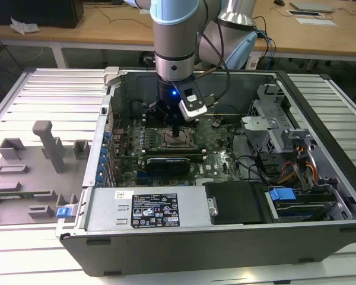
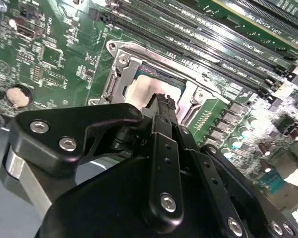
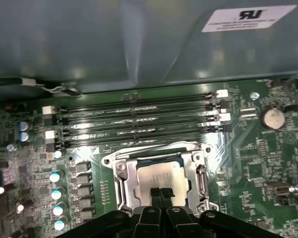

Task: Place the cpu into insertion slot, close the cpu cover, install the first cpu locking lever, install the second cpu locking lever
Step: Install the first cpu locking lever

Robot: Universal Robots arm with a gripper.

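Motherboard, cpu partly behind tool

Even overhead light, white glare on the cpu, shadowed surroundings.

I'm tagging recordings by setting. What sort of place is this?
Probably a robotics lab or test workshop: an open grey desktop computer case lies on a ribbed silver metal workbench, grey moulded part fixtures sit beside it, and light wooden desks stand behind.
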